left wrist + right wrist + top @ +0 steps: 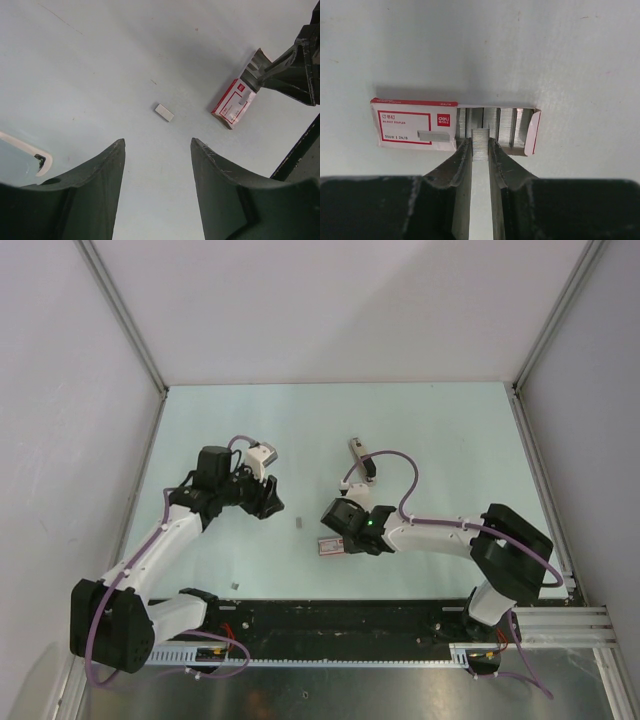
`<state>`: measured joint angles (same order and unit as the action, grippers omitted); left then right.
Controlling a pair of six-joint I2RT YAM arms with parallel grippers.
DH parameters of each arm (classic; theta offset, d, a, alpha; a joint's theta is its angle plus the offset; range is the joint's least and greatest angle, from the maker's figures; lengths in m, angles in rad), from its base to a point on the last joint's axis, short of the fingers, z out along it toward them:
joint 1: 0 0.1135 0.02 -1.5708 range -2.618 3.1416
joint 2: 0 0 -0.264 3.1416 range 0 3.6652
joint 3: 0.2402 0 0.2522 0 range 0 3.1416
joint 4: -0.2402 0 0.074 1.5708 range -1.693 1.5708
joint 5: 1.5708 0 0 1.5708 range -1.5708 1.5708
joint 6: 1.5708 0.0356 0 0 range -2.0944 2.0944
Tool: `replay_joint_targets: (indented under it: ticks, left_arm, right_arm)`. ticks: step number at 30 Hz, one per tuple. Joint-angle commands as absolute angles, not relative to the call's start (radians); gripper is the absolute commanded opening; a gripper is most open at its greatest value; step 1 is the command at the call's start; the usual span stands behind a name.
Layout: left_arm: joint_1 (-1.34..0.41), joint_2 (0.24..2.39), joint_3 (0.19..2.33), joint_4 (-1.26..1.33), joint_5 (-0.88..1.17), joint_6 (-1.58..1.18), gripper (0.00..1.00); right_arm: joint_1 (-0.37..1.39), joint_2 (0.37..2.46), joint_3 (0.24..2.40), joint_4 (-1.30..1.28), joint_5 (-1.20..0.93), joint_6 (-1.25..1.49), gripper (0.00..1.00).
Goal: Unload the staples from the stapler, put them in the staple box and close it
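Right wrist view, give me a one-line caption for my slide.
Right gripper pinches a strip of staples at the open red-and-white staple box on the table.

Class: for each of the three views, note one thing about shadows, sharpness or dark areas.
Top external: light is even, with only faint shadows on the table. Left wrist: the box throws a soft shadow beside it; the near fingers are dark. Right wrist: box print and staple strip are sharp; a shadow lines the box's upper edge.
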<state>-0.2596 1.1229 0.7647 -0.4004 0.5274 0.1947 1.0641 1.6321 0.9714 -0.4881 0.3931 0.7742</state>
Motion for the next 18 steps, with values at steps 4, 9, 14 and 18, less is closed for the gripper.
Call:
replay_joint_targets:
  ticks: [4, 9, 14, 18]
  left_arm:
    - [-0.265, 1.091, 0.763, -0.394, 0.567, 0.264, 0.59]
    - [-0.265, 1.088, 0.762, -0.393, 0.568, 0.264, 0.59]
    - [-0.265, 1.087, 0.762, -0.394, 0.569, 0.264, 0.59]
    - [-0.265, 1.085, 0.763, -0.395, 0.568, 0.264, 0.59]
  right_arm:
    - [1.07, 1.653, 1.005, -0.467, 0.402, 0.781, 0.09]
    - [1.071, 1.653, 1.005, -0.459, 0.397, 0.777, 0.09]
    - [1.069, 1.656, 1.005, -0.457, 0.392, 0.776, 0.09]
    - [1.07, 1.657, 1.005, -0.458, 0.39, 0.775, 0.1]
